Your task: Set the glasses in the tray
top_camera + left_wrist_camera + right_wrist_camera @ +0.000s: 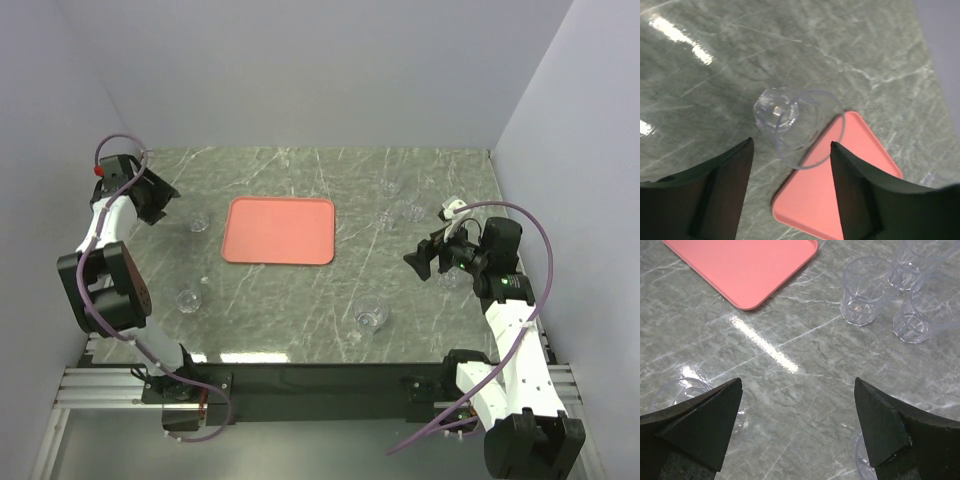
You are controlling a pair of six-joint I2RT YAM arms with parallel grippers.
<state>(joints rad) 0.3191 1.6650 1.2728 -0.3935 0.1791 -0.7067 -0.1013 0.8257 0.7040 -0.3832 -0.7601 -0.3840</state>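
The salmon-pink tray [280, 230] lies flat in the middle of the marble table with nothing on it. One clear glass [790, 125] stands just left of the tray's corner [850, 185]. My left gripper [791, 145] is open above and short of the glass, not yet around it. In the top view that glass [199, 221] sits right beside the left gripper [170, 205]. My right gripper [797, 385] hangs open over bare marble with nothing between its fingers. Three more glasses [865, 290] cluster ahead of it to the right.
Other glasses stand loose at the front left [188, 299], the front centre [371, 317] and beside the right gripper [452, 278]. White walls close in the table on three sides. The black front edge [320, 375] runs between the arm bases.
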